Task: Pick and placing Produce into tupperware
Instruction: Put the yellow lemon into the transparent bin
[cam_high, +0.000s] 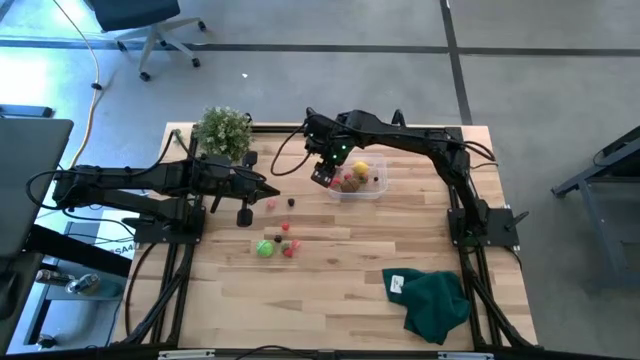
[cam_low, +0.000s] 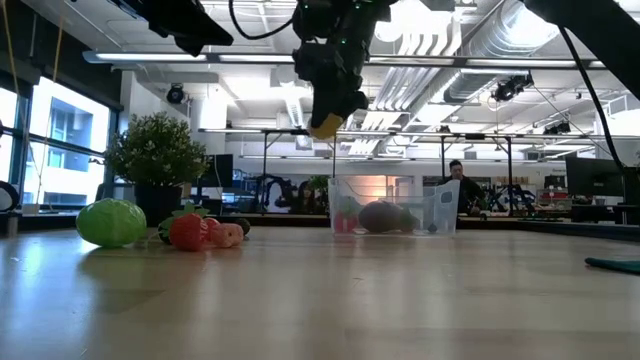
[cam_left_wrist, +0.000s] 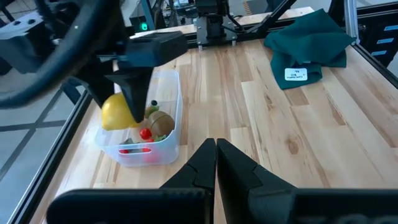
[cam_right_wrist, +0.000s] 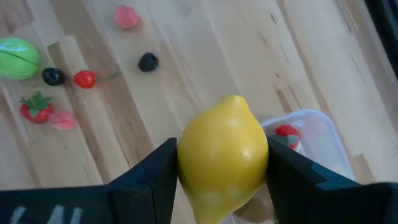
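High view shows the wooden table (cam_high: 330, 290) with the two dark arms reaching in from either side, a dark green cloth (cam_high: 432, 300) crumpled near the right arm's front corner and a leafy potted plant (cam_high: 222, 130) at the far left edge. Next in size is the clear tupperware (cam_high: 362, 180), sitting toward the far middle of the table and already holding a few pieces — a brown one and some red ones. The right gripper (cam_right_wrist: 222, 163) hangs in the air just over the tub's left rim, its two fingers clamped on a yellow lemon (cam_right_wrist: 222, 155). The left gripper (cam_left_wrist: 216, 163) waits high over the table near the plant, its fingers pressed together on nothing. On the bare wood between the left arm and the tub lie the loose produce — a bright green cabbage (cam_right_wrist: 18, 57), a strawberry (cam_right_wrist: 35, 107), a cherry (cam_right_wrist: 85, 78), two dark berries (cam_right_wrist: 148, 61) and pink pieces, close together.
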